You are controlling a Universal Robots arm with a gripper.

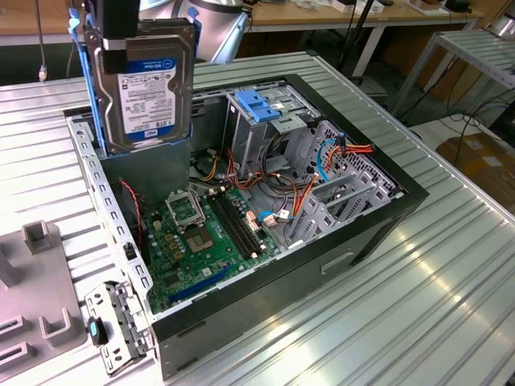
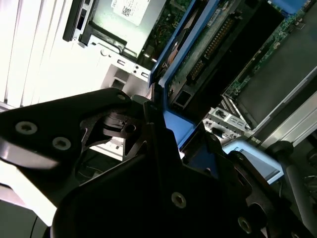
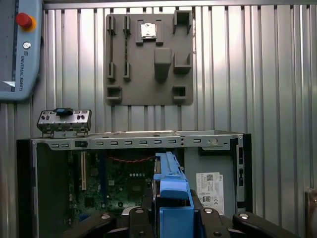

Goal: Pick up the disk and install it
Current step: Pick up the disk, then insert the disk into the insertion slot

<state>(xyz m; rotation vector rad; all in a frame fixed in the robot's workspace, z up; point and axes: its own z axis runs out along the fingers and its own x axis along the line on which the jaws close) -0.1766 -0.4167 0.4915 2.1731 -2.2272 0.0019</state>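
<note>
The disk (image 1: 149, 88), a silver hard drive with a white-and-blue label and a blue carrier frame, hangs on edge in the air above the back corner of the open computer case (image 1: 354, 233), at the exterior view's left. My gripper (image 1: 113, 50) is shut on its upper edge. The first wrist view looks down along the blue frame (image 3: 171, 191), clamped between the black fingers (image 3: 136, 220), with the case interior underneath. In the second wrist view the disk's blue frame (image 2: 176, 126) runs up from the gripper body. The grey drive cage with a blue top (image 1: 261, 108) stands inside the case toward the back.
A grey power supply box (image 1: 149, 173) with a white sticker (image 3: 209, 191) lies below the disk. The motherboard (image 1: 201, 241) and cables (image 1: 322, 161) fill the case floor. A grey fixture plate (image 3: 148, 59), a metal bracket (image 3: 64, 121) and a teach pendant (image 3: 17, 49) lie on the ribbed table.
</note>
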